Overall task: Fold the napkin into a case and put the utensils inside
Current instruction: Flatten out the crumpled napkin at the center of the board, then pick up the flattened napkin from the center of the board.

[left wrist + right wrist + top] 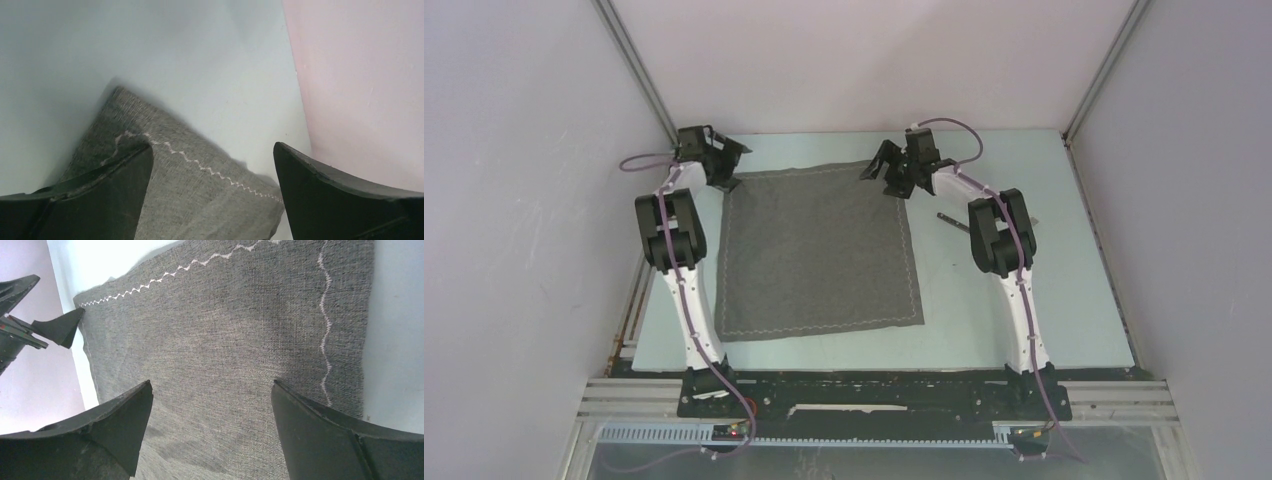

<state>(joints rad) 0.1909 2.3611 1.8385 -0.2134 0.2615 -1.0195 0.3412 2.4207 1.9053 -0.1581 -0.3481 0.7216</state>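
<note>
Left end effector (212, 150) spread wide and empty over the napkin's (190, 185) far left corner, right end effector (212, 385) released too, above the far right corner, napkin flat and unfolded mid worktop (1045, 317), slim utensil (951, 218) peeking out beside right arm (999, 235).

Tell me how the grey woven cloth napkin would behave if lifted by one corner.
Probably floppy: the grey woven cloth napkin lies flat and thin, so a lifted corner would sag. Its coarse weave likely grips well. It may slide on the smooth pale table.
</note>
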